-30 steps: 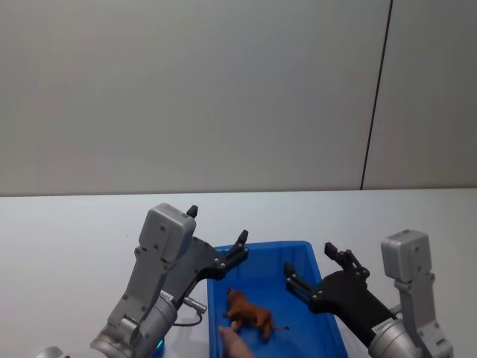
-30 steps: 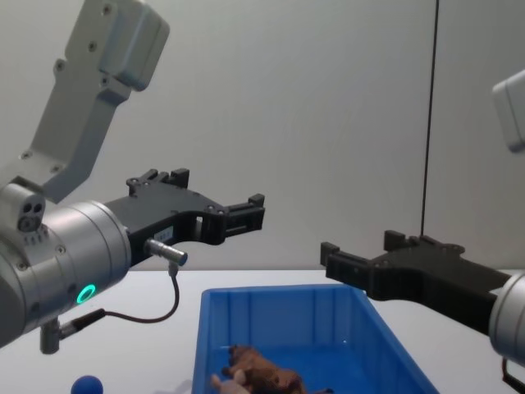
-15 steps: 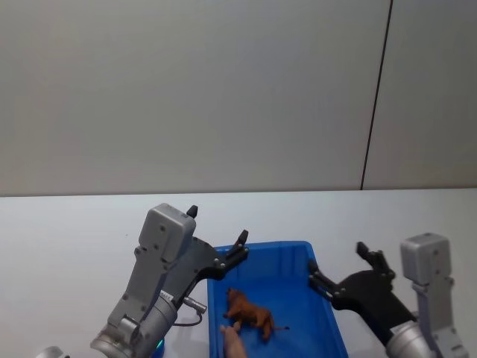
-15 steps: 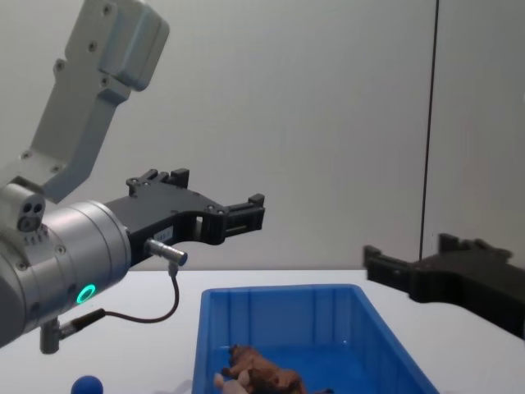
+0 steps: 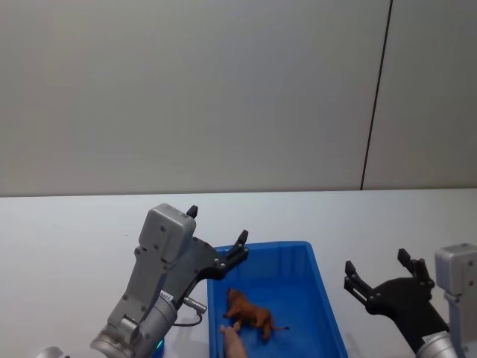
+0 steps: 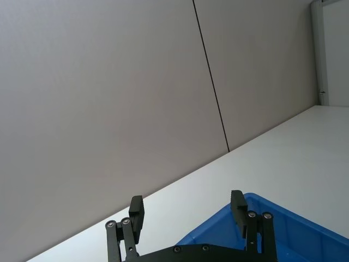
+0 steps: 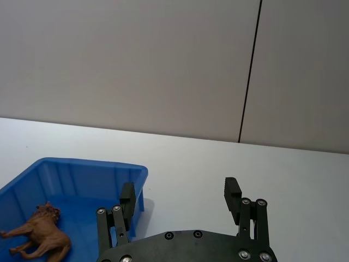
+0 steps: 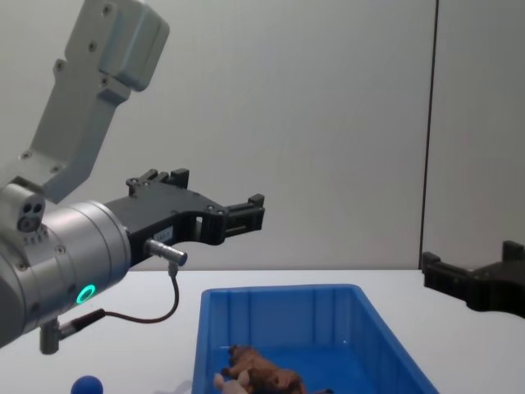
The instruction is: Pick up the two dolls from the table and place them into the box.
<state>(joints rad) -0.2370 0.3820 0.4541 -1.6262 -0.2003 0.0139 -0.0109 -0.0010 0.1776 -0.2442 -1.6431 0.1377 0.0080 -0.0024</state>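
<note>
Gaping empty, the jaws of the left gripper (image 5: 217, 224) are held over the far left corner of the box (image 5: 276, 245), those of the right gripper (image 5: 376, 262) over the table (image 5: 387, 216) to its right, presumably because the brown doll (image 5: 250, 317) is laid inside

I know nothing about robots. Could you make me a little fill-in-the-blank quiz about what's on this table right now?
The brown doll lies inside the ____ box.
The left tool hangs above the box's far left corner, fingers ____.
The right tool, also open, hangs to the box's ____.
A blue round-topped toy sits on the ____ table.
Missing words: blue; open; right; white.
</note>
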